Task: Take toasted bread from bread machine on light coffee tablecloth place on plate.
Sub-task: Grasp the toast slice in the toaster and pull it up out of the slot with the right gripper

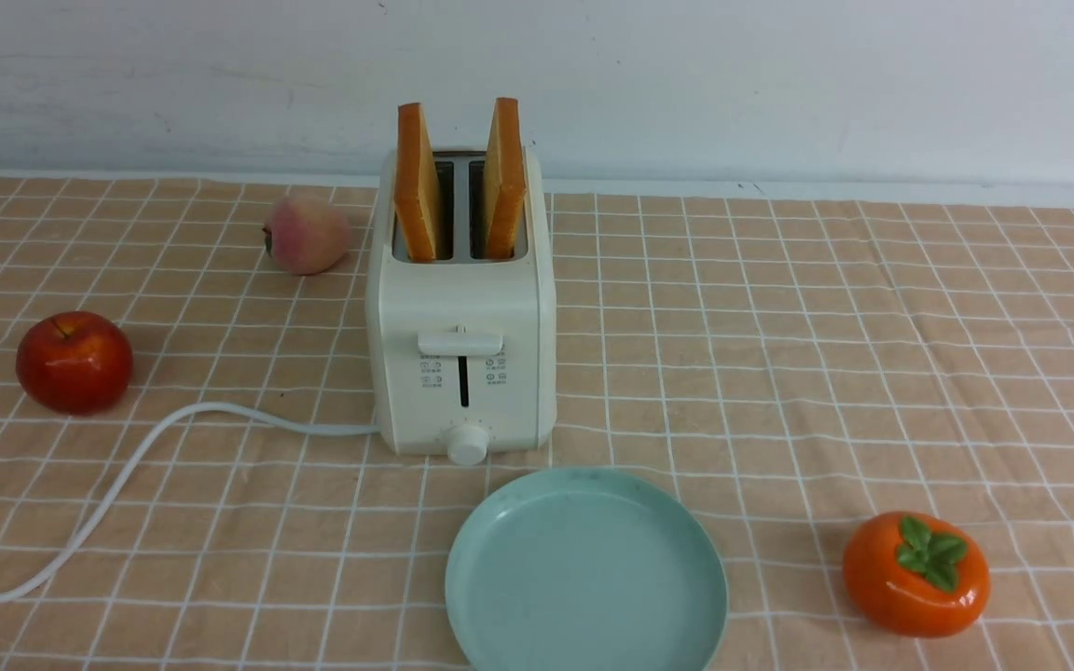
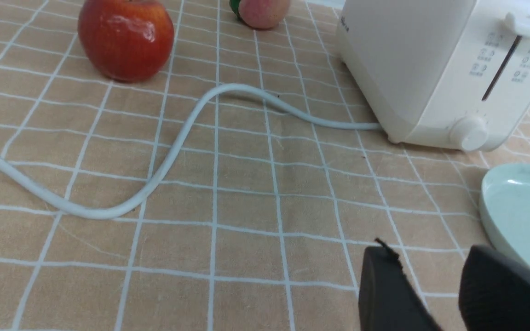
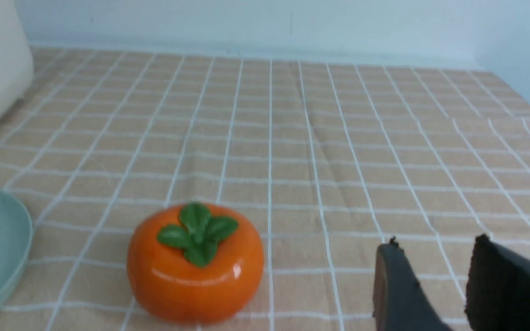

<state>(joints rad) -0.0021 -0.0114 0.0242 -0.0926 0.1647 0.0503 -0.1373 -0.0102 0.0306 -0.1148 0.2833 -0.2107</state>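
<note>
Golden-tan toasted bread [image 1: 418,182] stands upright as two slices in the slots of the bread machine [image 1: 461,308]. The machine sits toward the far edge of the light coffee tablecloth [image 1: 779,354], about midway along it. Just in front of it, by the near edge, lies the plate [image 1: 584,568]. The left gripper [image 2: 426,259] hangs over the cloth beside the plate, fingers parted with nothing between them. The right gripper [image 3: 433,250] is likewise parted and holds nothing, near an orange persimmon [image 3: 195,264] toward the near right corner.
</note>
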